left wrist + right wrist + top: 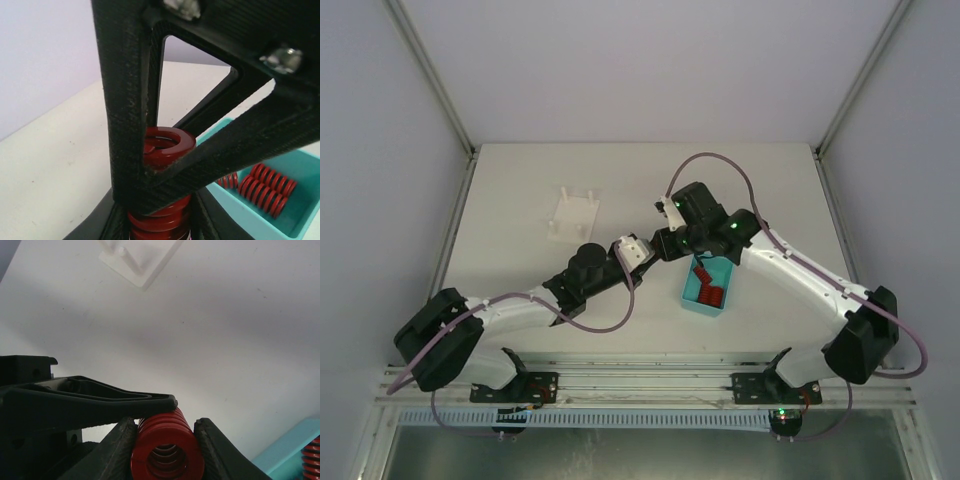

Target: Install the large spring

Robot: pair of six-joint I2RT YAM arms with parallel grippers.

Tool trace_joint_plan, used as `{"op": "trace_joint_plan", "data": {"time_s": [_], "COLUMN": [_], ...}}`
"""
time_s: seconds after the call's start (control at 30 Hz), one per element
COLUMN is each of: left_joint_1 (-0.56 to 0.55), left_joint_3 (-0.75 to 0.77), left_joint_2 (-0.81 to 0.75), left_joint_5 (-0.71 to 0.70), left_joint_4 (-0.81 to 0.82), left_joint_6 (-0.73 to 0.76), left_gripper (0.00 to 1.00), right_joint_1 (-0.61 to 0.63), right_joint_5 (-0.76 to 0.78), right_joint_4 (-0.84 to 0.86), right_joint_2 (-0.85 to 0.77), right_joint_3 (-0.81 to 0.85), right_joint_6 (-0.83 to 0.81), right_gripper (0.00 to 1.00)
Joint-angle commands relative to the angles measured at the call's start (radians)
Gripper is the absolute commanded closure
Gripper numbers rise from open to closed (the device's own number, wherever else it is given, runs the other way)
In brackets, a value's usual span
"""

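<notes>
A large red spring (162,145) is held in mid-air over the table's middle, where my two grippers meet. My left gripper (642,250) has its fingers pressed on both sides of the spring's lower coils, as the left wrist view (160,222) shows. My right gripper (667,243) also flanks the spring (167,450) tightly in the right wrist view (167,437). A left finger (100,400) lies across the spring's top there. In the top view the spring is hidden between the grippers. The white fixture (575,213) with upright pegs lies on the table to the far left, also in the right wrist view (140,260).
A teal bin (730,285) sits on the table just right of the grippers, holding several more red springs (705,290). It also shows in the left wrist view (250,215) and at the corner of the right wrist view (295,445). Walls enclose the table.
</notes>
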Motion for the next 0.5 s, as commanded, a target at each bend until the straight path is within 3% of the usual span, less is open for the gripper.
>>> {"op": "trace_joint_plan", "data": {"time_s": [0.0,0.07,0.2,0.4,0.47], "left_joint_1": [0.006,0.009,0.011,0.011,0.011], "left_joint_3": [0.038,0.031,0.005,-0.008,-0.006], "left_joint_2": [0.014,0.014,0.009,0.005,0.009], "left_joint_5": [0.009,0.003,0.009,0.014,0.011], "left_joint_4": [0.001,0.005,0.043,0.069,0.071], "left_joint_6": [-0.013,-0.018,-0.025,-0.023,-0.022], "left_gripper": [0.95,1.0,1.0,1.0,1.0], "right_joint_1": [0.01,0.008,0.007,0.006,0.006], "right_joint_5": [-0.078,-0.085,-0.089,-0.074,-0.076], "right_joint_4": [-0.005,0.01,0.038,0.066,0.081], "right_joint_2": [-0.025,-0.047,-0.076,-0.075,-0.074], "right_joint_3": [0.02,0.007,-0.015,-0.032,-0.04], "right_joint_6": [0.019,0.045,0.094,0.144,0.159], "right_gripper": [0.64,0.59,0.56,0.56,0.61]}}
